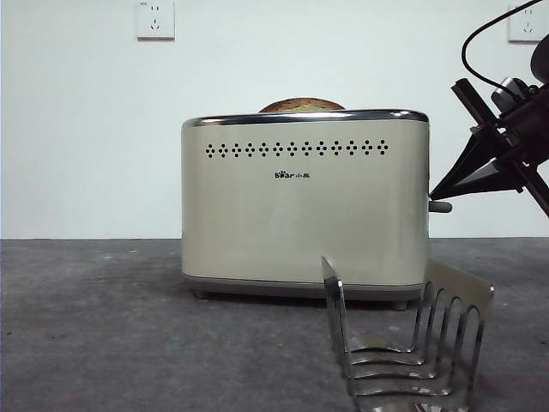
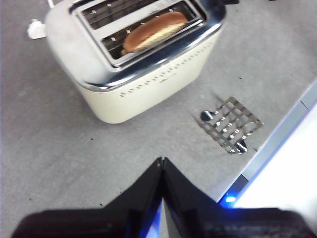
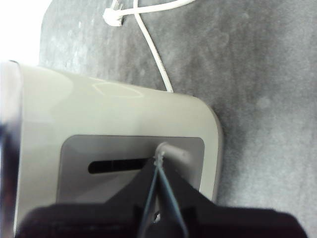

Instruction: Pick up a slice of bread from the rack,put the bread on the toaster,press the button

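The cream toaster [image 1: 304, 206] stands mid-table with the slice of bread [image 1: 300, 105] sunk in a slot, only its brown crust showing above the chrome rim. In the left wrist view the bread [image 2: 154, 30] lies in the slot nearer the vent holes of the toaster [image 2: 133, 74]. The steel rack [image 1: 412, 343] stands in front with nothing in it. My right gripper [image 1: 433, 196] is shut, tips resting on the grey lever [image 3: 171, 151] at the toaster's right end. High above the table and well back from the rack [image 2: 230, 124], my left gripper [image 2: 162, 161] is shut and holds nothing.
A white cable [image 3: 148, 44] and its plug [image 3: 113, 15] lie on the grey table behind the toaster. Two wall sockets [image 1: 154, 19] sit high on the white wall. The table's edge [image 2: 277, 148] runs close beside the rack.
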`<state>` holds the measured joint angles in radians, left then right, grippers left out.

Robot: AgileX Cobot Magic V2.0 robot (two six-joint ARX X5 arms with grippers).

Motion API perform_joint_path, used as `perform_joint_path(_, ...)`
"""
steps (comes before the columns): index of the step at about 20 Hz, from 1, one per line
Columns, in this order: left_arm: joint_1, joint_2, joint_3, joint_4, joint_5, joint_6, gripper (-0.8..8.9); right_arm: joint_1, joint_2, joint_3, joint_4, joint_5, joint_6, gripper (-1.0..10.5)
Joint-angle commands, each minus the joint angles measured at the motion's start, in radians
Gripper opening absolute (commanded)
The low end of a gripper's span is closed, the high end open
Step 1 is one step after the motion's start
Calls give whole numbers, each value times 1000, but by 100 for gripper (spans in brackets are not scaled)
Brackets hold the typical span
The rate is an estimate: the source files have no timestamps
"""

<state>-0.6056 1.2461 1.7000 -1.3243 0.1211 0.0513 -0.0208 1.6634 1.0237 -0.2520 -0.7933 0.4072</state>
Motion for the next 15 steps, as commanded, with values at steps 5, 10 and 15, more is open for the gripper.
perform_joint_path(5, 21, -3, -7, 2, 1, -1, -4, 0, 81, -13, -40, 27, -26, -8)
perform_joint_path(10, 27, -3, -7, 2, 1, 5, -4, 0, 121, -13, -67, 38, -46, -8)
perform_joint_path(15, 27, -3, -7, 2, 1, 5, -4, 0, 134, -13, -105, 69, -84, -8)
